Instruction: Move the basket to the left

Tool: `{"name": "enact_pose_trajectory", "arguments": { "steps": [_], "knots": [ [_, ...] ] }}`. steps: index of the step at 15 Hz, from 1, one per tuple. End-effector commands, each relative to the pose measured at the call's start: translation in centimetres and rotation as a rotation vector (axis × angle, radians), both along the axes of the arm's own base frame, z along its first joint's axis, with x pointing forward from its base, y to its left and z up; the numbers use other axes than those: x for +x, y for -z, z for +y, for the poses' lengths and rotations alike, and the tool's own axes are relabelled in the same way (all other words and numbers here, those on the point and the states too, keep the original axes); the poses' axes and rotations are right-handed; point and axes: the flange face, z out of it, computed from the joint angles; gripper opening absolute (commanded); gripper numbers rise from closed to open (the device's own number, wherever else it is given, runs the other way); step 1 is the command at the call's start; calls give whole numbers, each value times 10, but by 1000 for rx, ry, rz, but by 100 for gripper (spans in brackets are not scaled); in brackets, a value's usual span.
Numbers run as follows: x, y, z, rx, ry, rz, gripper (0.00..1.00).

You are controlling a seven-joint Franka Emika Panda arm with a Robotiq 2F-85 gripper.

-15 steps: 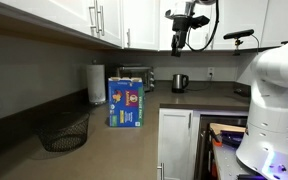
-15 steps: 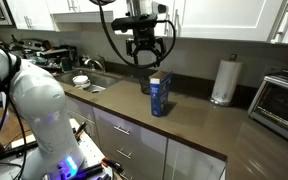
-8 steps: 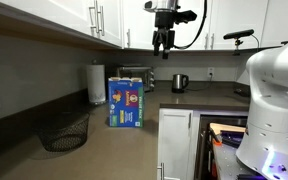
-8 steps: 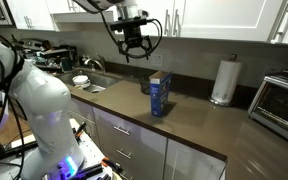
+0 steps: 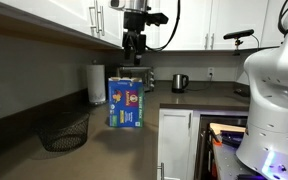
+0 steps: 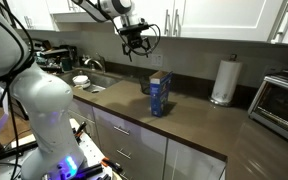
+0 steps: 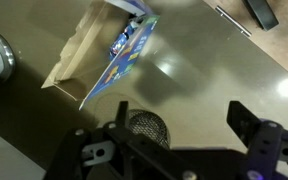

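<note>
The black wire-mesh basket sits on the dark counter near the wall, apart from the blue box. In the wrist view the basket shows from above as a round mesh shape, partly hidden by my gripper body. My gripper hangs high above the counter, over the blue box, open and empty. It also shows in an exterior view and in the wrist view. The basket also shows in the exterior view that shows the sink.
A paper towel roll and a toaster stand behind the blue box. A kettle stands farther along the counter. A sink with dishes lies beyond. Upper cabinets hang close above.
My gripper has travelled sideways high above the counter, from over the front edge to over the blue box. The basket and box have not moved.
</note>
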Motion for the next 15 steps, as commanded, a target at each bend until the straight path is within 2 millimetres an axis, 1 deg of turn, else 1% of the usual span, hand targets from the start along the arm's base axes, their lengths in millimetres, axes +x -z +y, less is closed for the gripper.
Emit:
{"name": "enact_pose_trajectory", "arguments": {
  "steps": [1,4,7,8,9,10,12,15],
  "knots": [
    [27,17,23,-18,-79,46,100],
    [32,34,37,-35,-131,84,100],
    [29,51,50,-51,-185,105,100],
    [29,53,52,-53,-186,103,100],
    [28,51,53,-74,-187,90,100],
    [26,52,52,-59,-152,111,100],
    [26,53,55,-61,-160,111,100],
    [26,53,55,-61,-160,111,100]
  ]
}}
